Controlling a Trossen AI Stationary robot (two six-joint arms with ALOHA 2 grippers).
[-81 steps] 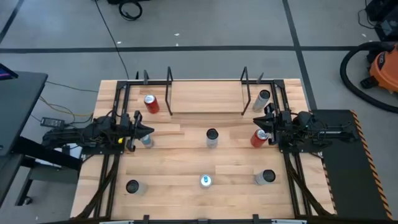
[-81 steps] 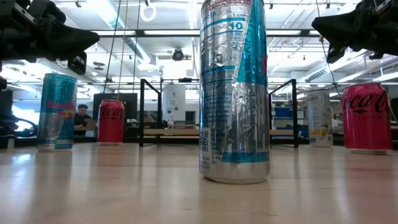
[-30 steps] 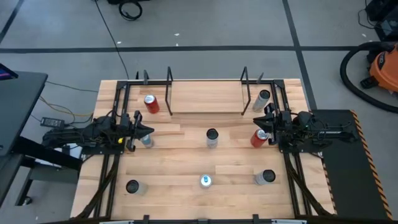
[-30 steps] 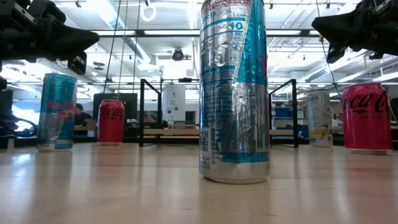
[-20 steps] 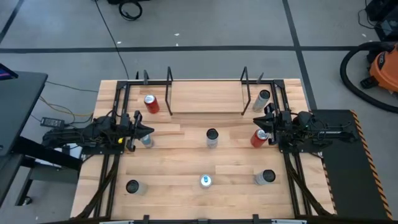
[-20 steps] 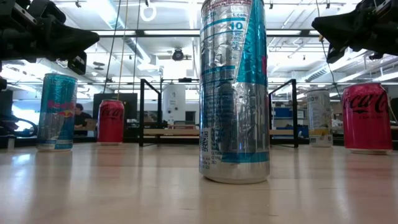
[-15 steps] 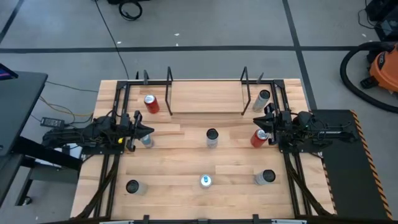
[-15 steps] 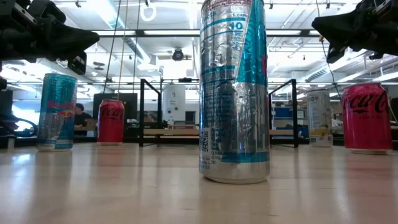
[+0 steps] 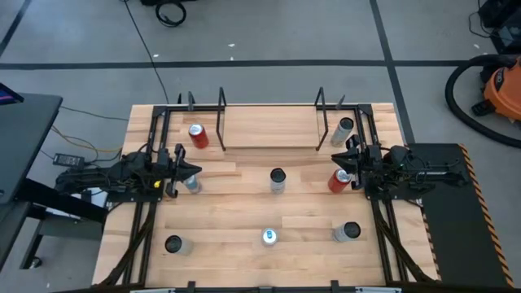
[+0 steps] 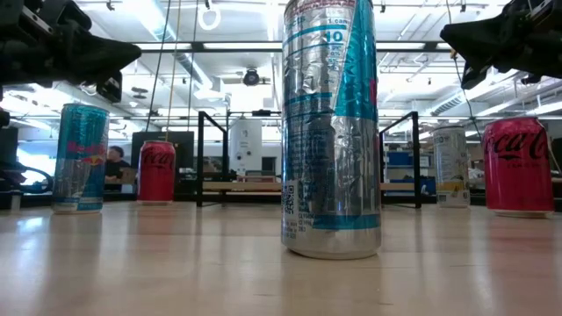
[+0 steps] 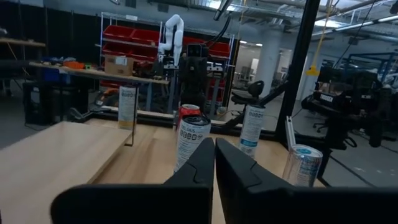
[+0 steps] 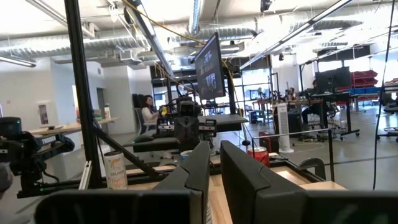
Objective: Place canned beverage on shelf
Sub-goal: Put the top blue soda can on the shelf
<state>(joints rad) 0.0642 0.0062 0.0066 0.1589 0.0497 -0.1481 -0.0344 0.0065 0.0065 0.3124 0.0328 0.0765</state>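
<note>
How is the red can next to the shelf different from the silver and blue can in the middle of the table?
The red can is short and wide, and the silver and blue can is tall and slim. The red can stands at the back, just left of the shelf; the silver and blue can stands out on the open table, in front of the shelf. Both stand upright, and no gripper holds either.
</note>
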